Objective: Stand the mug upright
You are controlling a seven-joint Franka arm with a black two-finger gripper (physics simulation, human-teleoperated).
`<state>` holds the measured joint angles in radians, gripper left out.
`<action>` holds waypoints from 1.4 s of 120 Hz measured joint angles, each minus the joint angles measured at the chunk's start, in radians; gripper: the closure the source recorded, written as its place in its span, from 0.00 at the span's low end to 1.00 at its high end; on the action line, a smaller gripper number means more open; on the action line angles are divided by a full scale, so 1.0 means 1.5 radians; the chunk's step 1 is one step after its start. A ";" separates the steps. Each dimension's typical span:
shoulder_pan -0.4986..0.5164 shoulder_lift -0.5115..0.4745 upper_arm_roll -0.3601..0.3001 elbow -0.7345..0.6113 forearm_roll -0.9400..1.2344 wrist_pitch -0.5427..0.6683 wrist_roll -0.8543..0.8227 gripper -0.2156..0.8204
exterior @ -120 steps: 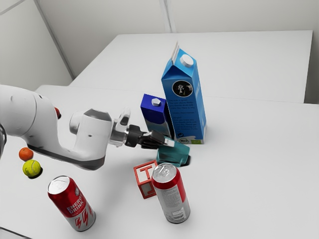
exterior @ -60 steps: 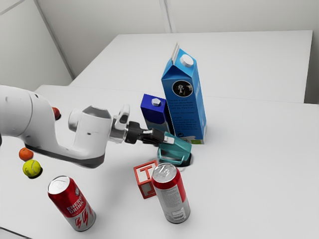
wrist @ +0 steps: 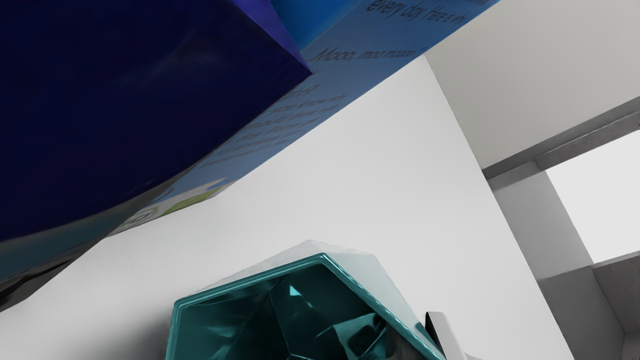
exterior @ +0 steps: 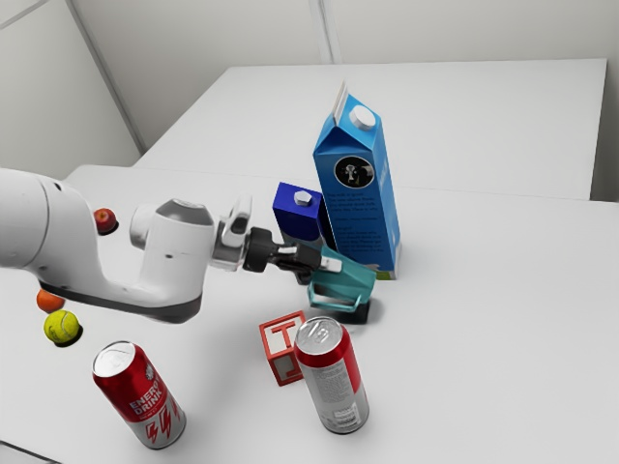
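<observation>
The gripper (exterior: 331, 263) is shut on the wall of the teal mug (exterior: 350, 280) near its rim. In the exterior view the mug is tilted, its handle toward the camera and a dark shadow beneath; whether its base touches the table is unclear. In the wrist view the teal mug (wrist: 230, 320) shows its faceted inside through the open mouth. There the gripper (wrist: 414, 336) has one finger inside the mug and the other outside, with the wall between them.
Beside the mug stand a dark blue carton (exterior: 299, 213) and a tall blue milk carton (exterior: 360, 193). Nearer the camera are a red letter block (exterior: 282, 350) and two cans (exterior: 332, 377) (exterior: 141, 396). A tennis ball (exterior: 62, 328), an orange (exterior: 49, 300) and an apple (exterior: 104, 221) lie at the exterior view's left.
The hand has risen slightly, and the mug has tipped and shifted a little toward the exterior view's right with it. Its handle has come into clearer view. The cartons, block and cans stayed put.
</observation>
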<state>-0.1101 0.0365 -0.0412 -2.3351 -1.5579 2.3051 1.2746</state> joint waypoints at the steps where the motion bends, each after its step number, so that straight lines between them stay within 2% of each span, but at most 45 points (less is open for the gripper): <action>1: 0.000 -0.001 0.000 0.000 0.000 0.000 0.000 0.96; 117: -0.028 -0.177 0.001 -0.096 0.012 0.001 -0.003 0.96; 168: -0.027 -0.232 0.004 -0.102 0.198 0.002 -0.101 0.96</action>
<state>-0.1507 -0.3112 -0.0355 -2.4887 -1.2613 2.3083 1.1225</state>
